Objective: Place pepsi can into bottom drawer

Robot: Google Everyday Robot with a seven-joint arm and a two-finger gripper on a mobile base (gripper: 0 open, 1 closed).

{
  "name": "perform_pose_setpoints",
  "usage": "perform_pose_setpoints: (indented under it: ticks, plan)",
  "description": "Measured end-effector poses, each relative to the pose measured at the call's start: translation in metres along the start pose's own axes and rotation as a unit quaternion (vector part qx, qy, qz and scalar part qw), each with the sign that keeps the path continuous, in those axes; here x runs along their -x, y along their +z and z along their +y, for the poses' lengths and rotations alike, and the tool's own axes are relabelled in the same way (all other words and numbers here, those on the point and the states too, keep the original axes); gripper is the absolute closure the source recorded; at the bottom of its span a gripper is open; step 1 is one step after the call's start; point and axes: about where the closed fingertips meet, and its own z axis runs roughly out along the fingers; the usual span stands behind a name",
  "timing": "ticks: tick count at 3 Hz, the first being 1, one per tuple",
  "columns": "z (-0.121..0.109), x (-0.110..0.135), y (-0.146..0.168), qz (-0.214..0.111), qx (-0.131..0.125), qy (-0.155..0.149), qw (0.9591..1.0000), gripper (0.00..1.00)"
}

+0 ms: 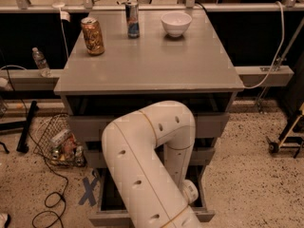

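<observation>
The bottom drawer (208, 215) is pulled open at the foot of the grey cabinet (147, 65). My white arm (152, 175) bends over at the elbow and reaches down into it. The wrist (190, 192) sits low at the drawer's right side. The gripper is below the wrist inside the drawer, hidden by my arm. The pepsi can is hidden too.
On the cabinet top stand an orange-gold can (92, 36), a slim blue-silver can (133, 19) and a white bowl (175, 23). A wire basket of trash (59, 144) and cables lie on the floor at left. A wheeled stand (287, 134) is at right.
</observation>
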Motion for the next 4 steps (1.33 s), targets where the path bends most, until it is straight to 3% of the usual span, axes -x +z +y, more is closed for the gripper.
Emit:
perform_pose_setpoints:
  ticks: [1, 2, 4]
  plan:
    - [0.023, 0.002, 0.017, -0.013, 0.001, -0.022, 0.9997, 1.0]
    - [0.032, 0.005, 0.026, -0.023, -0.004, -0.027, 0.9994, 1.0]
    - [0.051, -0.002, 0.065, -0.014, 0.012, -0.041, 0.999, 1.0]
